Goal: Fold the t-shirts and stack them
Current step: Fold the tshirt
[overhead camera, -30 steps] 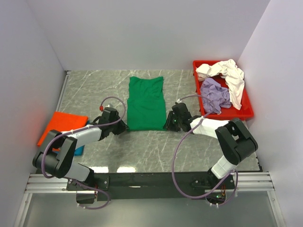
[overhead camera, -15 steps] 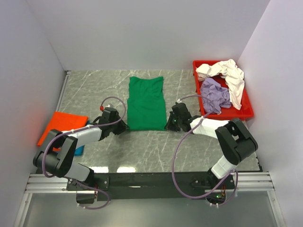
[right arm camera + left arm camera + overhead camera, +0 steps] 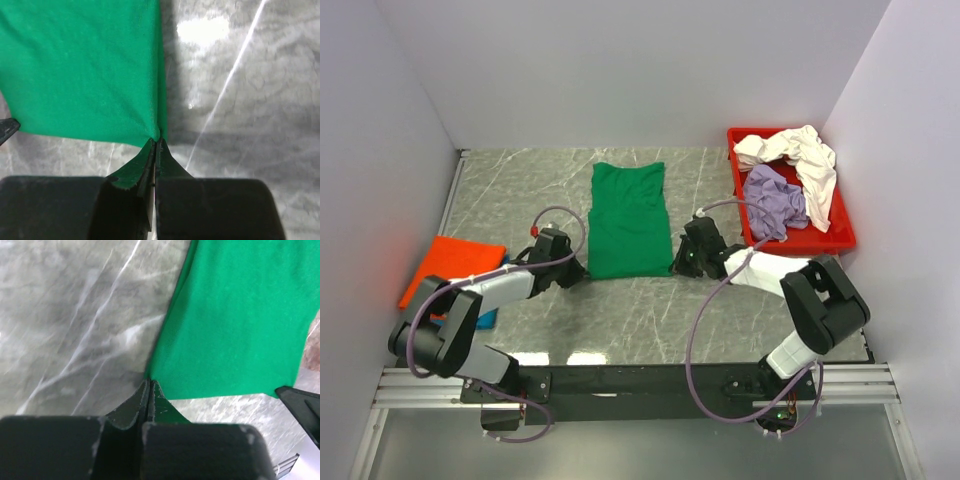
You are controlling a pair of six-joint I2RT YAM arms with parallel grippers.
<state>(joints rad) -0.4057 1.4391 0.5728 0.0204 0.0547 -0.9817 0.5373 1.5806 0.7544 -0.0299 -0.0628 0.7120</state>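
A bright green t-shirt [image 3: 628,218] lies flat and lengthwise in the middle of the table. My left gripper [image 3: 583,268] is at its near left corner. In the left wrist view the jaws [image 3: 150,382] are pressed together on that corner of the green cloth [image 3: 235,325]. My right gripper [image 3: 676,262] is at the near right corner. Its jaws [image 3: 156,141] are shut there too, and the green cloth [image 3: 85,70] puckers toward the tips. An orange t-shirt [image 3: 450,265] lies folded at the left over a teal one [image 3: 486,319].
A red tray [image 3: 798,241] stands at the back right holding a crumpled cream-white t-shirt [image 3: 802,156] and a lavender t-shirt [image 3: 775,200]. White walls enclose the grey marbled table [image 3: 520,190] on three sides.
Both grippers have closed on the green t-shirt's near corners. The arms have hardly moved and the shirt lies as before.
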